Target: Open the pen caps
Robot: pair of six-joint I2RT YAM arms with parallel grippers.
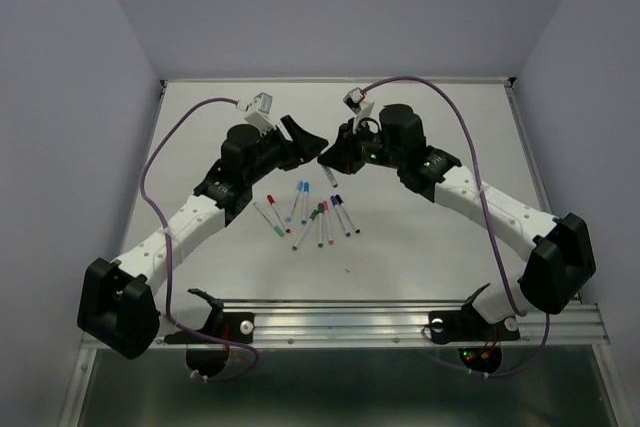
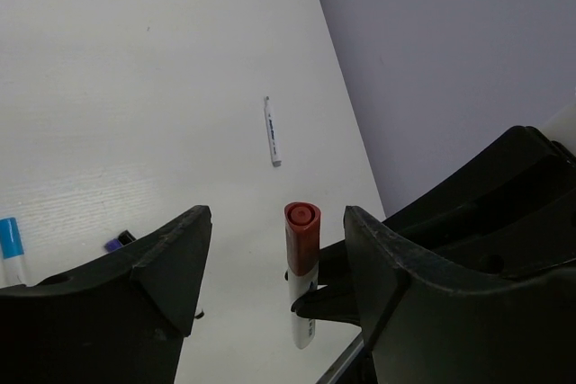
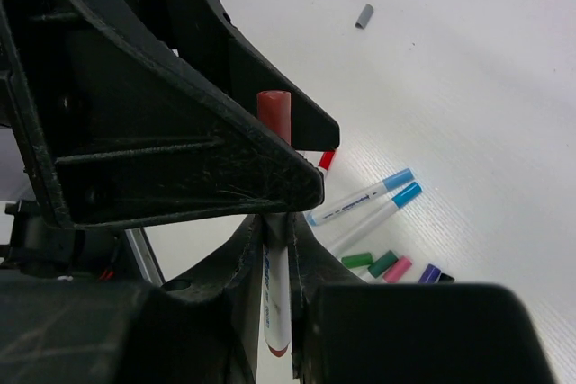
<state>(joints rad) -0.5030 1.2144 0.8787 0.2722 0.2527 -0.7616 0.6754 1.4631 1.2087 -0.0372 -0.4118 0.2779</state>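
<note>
1. Top external: left gripper [image 1: 308,140] and right gripper [image 1: 329,154] meet mid-table, well apart from every edge.
2. Right gripper clamps one barrel [image 3: 276,312]; its red cap [image 2: 302,233] sits between my left gripper's spread fingers [image 2: 180,240], untouched.
3. I count about eight pens [image 1: 305,212] lying toward the near edge.

A red cap [image 2: 302,233] tops an upright pen [image 2: 303,330] at lower centre. A loose grey cap [image 3: 364,15] lies upper right; blue, green, pink, purple caps [image 3: 383,263] cluster lower right.

Robot lab cell, white table [image 1: 400,267], plain lilac walls [image 1: 330,7], aluminium mounting rail [image 1: 350,319]
</note>
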